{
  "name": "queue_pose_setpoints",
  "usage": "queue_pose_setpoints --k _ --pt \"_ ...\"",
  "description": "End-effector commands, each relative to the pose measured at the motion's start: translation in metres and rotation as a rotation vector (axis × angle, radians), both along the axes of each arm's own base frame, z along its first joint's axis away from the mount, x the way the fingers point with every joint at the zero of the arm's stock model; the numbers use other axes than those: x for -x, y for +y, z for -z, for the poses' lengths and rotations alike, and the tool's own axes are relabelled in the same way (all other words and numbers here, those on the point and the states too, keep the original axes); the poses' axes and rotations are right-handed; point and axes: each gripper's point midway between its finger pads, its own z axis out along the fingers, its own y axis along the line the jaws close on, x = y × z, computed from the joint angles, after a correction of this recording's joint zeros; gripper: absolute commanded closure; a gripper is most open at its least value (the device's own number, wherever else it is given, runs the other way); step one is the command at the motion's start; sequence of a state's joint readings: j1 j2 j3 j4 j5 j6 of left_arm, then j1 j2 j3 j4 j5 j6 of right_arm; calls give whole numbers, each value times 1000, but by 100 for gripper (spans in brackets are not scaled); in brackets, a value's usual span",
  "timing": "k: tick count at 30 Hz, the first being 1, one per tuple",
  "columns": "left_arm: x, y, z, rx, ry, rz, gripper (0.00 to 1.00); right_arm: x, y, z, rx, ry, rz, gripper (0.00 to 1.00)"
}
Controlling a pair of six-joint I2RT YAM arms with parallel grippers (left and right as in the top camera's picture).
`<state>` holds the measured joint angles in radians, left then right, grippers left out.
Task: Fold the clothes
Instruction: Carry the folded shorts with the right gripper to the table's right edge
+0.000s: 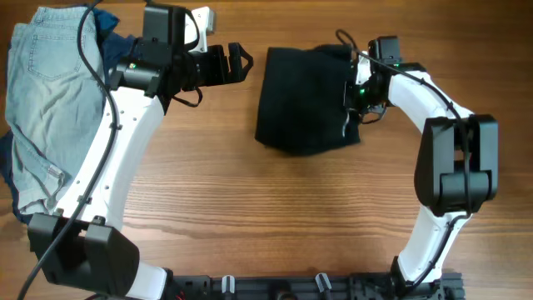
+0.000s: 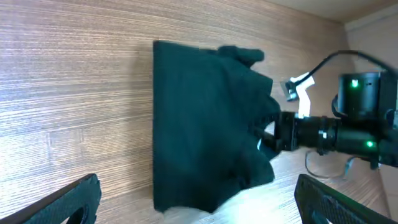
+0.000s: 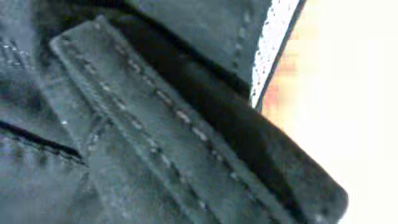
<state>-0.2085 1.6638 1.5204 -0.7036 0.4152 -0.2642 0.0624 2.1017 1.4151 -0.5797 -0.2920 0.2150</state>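
The wooden table (image 1: 275,217) fills my overhead view, its grain running left to right. The left wrist camera catches its far edge at upper right, with a pale surface beyond. The widest bare wood lies on the near side, between the two arm bases. A narrower strip separates the two lots of clothing.

At the far left sits the pile of light blue jeans (image 1: 46,92), spread loosely and running off the frame's left side. Something dark blue (image 1: 104,25) pokes out from under it at the top. The black garment (image 1: 304,100) lies in the far middle, a rough rectangle with a straight left edge and a rumpled right side.

The left gripper (image 1: 241,63) hovers over bare wood just left of that garment. Its fingers (image 2: 74,199) are spread wide with nothing between them.

The right gripper (image 1: 354,92) is at the garment's rumpled right edge, touching the cloth. Its own camera shows only dark fabric and a stitched seam (image 3: 155,118) (very close and blurred), so I cannot tell whether the fingers are pinched together. A green light (image 2: 354,82) glows on that arm.
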Motion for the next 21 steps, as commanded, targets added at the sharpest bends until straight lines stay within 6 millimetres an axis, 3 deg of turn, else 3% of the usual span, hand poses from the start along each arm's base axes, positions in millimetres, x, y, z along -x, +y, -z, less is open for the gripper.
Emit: queue_pose_setpoints --k 1,3,6,9,11,15,17,21 --pt "0 1 -7 -21 -34 9 0 -9 -9 15 -175 48 172 96" --pt "0 1 -7 -21 -34 9 0 -17 -35 14 -186 32 253 96" --pt "-1 1 -8 -20 -41 9 0 -25 -91 11 -193 -2 381 96" --pt "-2 1 -9 -19 -44 8 0 -18 -164 11 -222 5 604 96" --pt "-2 1 -9 -19 -45 8 0 -5 -213 11 -253 21 779 96" --pt "-2 1 -10 -15 -46 6 0 45 -307 14 -345 86 1182 96" --pt "-3 1 -10 -15 -50 6 0 68 -336 16 -376 109 1315 96" --pt "-3 1 -10 -15 -50 6 0 88 -384 12 -381 33 1427 96"
